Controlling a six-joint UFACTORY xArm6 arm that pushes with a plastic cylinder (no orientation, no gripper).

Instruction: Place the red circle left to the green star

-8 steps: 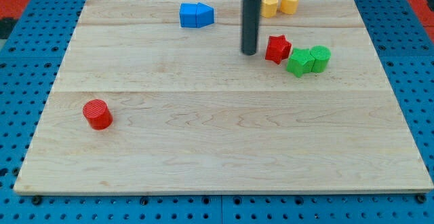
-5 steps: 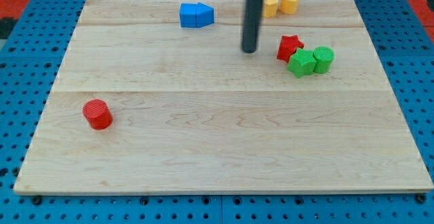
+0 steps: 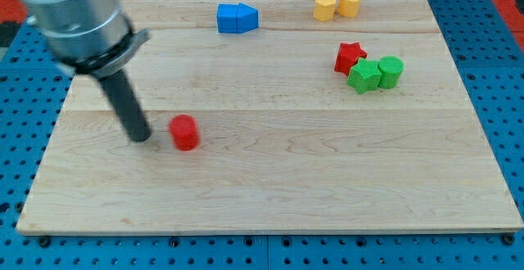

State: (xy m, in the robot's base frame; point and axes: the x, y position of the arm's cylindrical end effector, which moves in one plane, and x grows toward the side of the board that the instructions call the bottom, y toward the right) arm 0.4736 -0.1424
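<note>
The red circle (image 3: 185, 132) is a short red cylinder left of the board's middle. My tip (image 3: 141, 137) rests on the board just to its left, with a small gap between them. The green star (image 3: 362, 75) sits at the view's upper right. A red star (image 3: 350, 57) touches its upper left side and a green cylinder (image 3: 390, 71) touches its right side. The red circle is far to the left of the green star and lower in the view.
Two blue blocks (image 3: 237, 18) stand together at the top centre. Two yellow blocks (image 3: 337, 5) stand at the top right edge. The wooden board (image 3: 270, 188) lies on a blue pegboard.
My rod swung from beside the red star at the upper right to the left side of the board. The red circle slid right from the view's left. The red star earlier shifted right against the green star.
</note>
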